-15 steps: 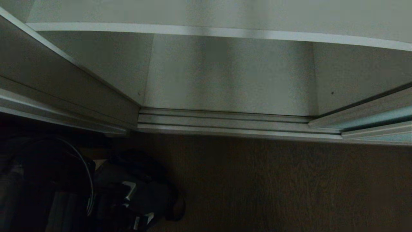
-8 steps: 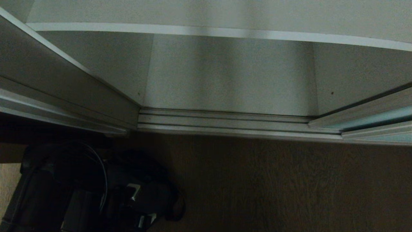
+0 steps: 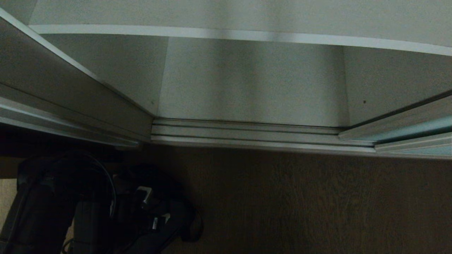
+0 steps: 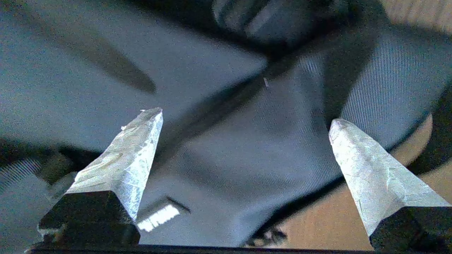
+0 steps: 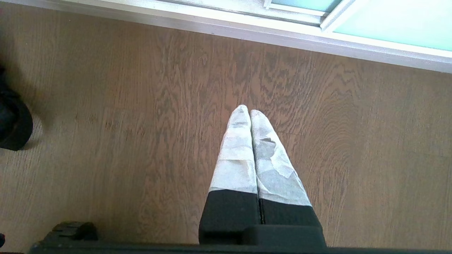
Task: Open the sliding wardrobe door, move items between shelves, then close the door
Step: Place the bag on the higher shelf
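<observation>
The left gripper hangs with its two white-wrapped fingers spread wide and nothing between them, over a blurred dark grey ribbed surface that cannot be made out. In the head view the left arm is a dark mass in the lower left of the frame, low over the wooden floor. The right gripper points down at that floor with its white-wrapped fingers pressed together on nothing, near the foot of the wardrobe. Across the middle of the head view the ridged silver floor track runs along the open wardrobe, whose pale bottom board lies bare beyond it. A shelf crosses the top of the frame, showing its paler front edge. The sliding wardrobe door, frosted blue-green glass in a silver frame, stands at the right edge on the track, leaving the middle open; the right wrist view shows its glass in the upper right corner.
</observation>
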